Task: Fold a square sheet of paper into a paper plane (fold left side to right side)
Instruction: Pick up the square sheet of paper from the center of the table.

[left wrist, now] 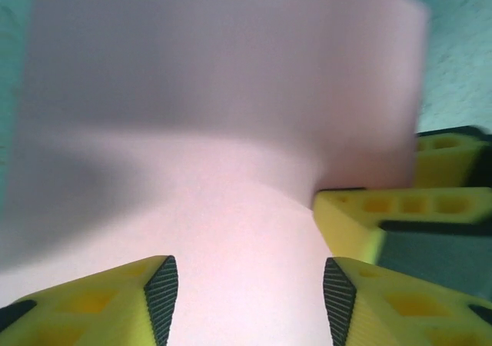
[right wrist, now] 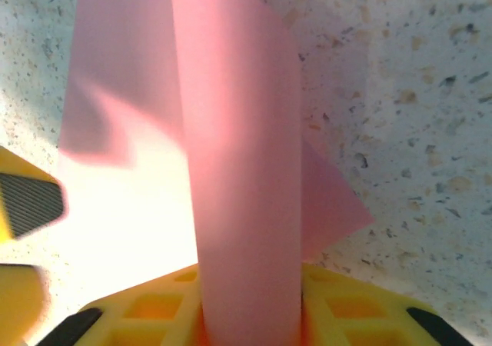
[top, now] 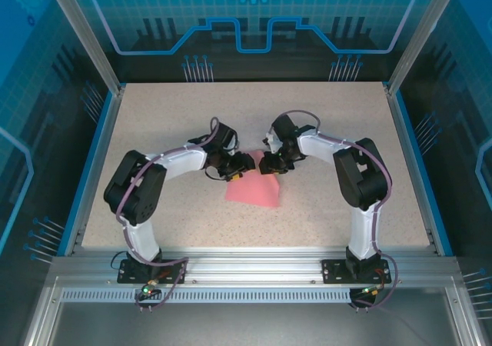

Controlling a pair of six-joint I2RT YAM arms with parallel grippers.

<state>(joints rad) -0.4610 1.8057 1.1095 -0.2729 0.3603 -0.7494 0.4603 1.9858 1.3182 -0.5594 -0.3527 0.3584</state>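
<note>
Paper, the salmon-pink square sheet of paper, lies at the middle of the speckled table, between the two arms. Its near part rests flat while its far edge is lifted. The right gripper is closing on that raised edge: in the right wrist view its yellow fingers are on either side of a strip of the sheet that curls upward. The left gripper sits just beside it at the paper's far left. In the left wrist view its jaws stand apart over the pink surface, gripping nothing
</note>
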